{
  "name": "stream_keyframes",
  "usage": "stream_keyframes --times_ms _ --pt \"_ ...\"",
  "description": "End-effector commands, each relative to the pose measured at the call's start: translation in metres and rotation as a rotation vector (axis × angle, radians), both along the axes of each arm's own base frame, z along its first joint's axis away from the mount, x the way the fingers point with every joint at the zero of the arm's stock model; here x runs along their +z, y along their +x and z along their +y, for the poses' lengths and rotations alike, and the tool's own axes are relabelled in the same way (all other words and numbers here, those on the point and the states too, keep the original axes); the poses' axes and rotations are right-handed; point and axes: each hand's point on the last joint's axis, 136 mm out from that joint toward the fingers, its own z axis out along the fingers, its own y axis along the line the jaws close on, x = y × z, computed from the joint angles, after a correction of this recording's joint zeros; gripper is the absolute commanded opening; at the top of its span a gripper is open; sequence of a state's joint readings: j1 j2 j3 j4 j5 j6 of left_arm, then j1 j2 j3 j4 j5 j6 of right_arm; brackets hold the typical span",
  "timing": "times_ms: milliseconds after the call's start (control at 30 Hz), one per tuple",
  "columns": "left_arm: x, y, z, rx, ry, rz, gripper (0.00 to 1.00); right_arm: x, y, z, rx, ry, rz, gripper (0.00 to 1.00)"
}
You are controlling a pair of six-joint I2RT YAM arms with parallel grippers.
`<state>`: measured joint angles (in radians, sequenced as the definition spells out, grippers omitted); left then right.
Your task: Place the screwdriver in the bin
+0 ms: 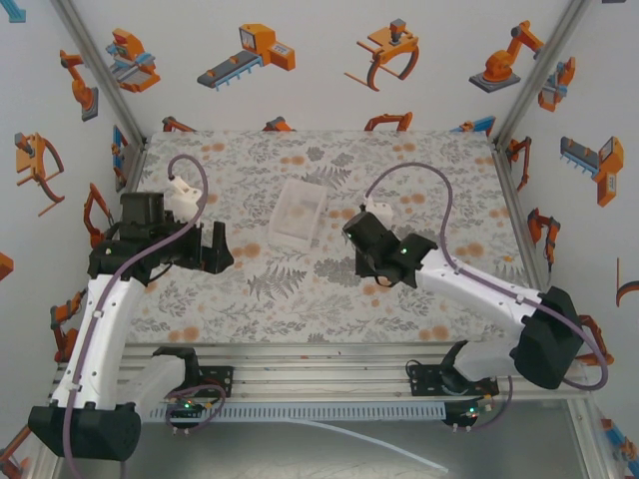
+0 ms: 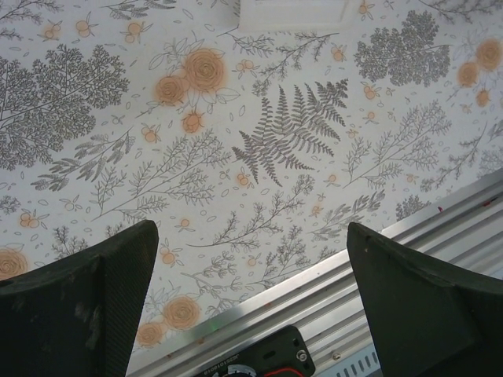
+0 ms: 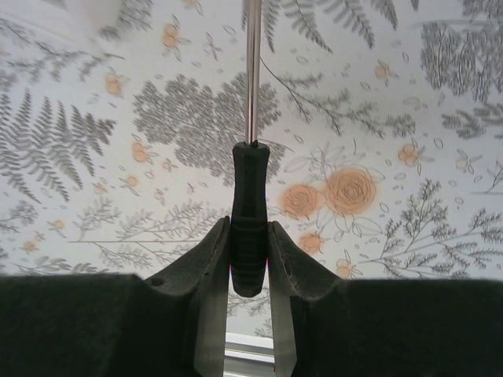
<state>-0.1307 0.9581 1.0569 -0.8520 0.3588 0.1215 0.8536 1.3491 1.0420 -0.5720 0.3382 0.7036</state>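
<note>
In the right wrist view, the screwdriver (image 3: pixel 249 196) is seen clamped by its black handle between the two fingers of the right hand (image 3: pixel 249 236). The jaws are narrow and pressed on both sides of the handle, near its lower end. The long axis of the tool runs straight up the picture, in line with the hand. The thin metal shaft points away from the fingers and is cut by the top edge, so the tip is not seen. Behind it lies the flowered worktop (image 3: pixel 377 118) – whether the tool touches it cannot be told.

From the top external view another thing is learned: the right hand (image 1: pixel 351 226) is directed up and to the left, toward the bin (image 1: pixel 300 212), and is placed just beside its right side. The bin stands near the middle of the worktop (image 1: pixel 300 299), with its long side slightly tilted. The screwdriver itself is too small there to be made out clearly.

The left hand (image 1: pixel 205 254) is held well apart from the bin, at the left of the worktop. In the left wrist view its fingers (image 2: pixel 78 314) are spread wide, with nothing between them – a piece of the bin (image 2: pixel 295 14) is seen at the top edge, and a metal rail (image 2: pixel 377 267) at the lower right.
</note>
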Motion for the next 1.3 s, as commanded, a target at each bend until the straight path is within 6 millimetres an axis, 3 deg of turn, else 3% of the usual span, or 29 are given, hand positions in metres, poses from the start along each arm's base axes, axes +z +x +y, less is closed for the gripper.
stream_keyframes --times_ms 0,200,333,733,933,1267 --pt "-0.005 -0.01 -0.005 -0.05 0.001 0.011 0.97 0.018 0.013 0.016 0.061 -0.036 -0.032 0.23" --pt "-0.003 -0.012 -0.007 -0.06 -0.002 -0.005 0.97 0.048 0.04 0.058 0.129 0.008 -0.073 0.23" --pt "0.001 -0.013 -0.007 -0.062 -0.004 -0.018 0.97 0.056 0.058 0.087 0.171 0.022 -0.081 0.23" --pt "0.005 -0.017 -0.011 -0.069 -0.027 -0.038 0.97 0.036 0.108 0.159 0.226 0.045 -0.06 0.23" --pt "0.006 -0.016 -0.012 -0.07 -0.035 -0.042 0.97 0.017 0.123 0.174 0.224 0.009 -0.042 0.23" --pt "0.016 -0.021 -0.015 -0.088 -0.047 -0.078 0.97 -0.011 0.141 0.171 0.167 -0.047 -0.03 0.23"
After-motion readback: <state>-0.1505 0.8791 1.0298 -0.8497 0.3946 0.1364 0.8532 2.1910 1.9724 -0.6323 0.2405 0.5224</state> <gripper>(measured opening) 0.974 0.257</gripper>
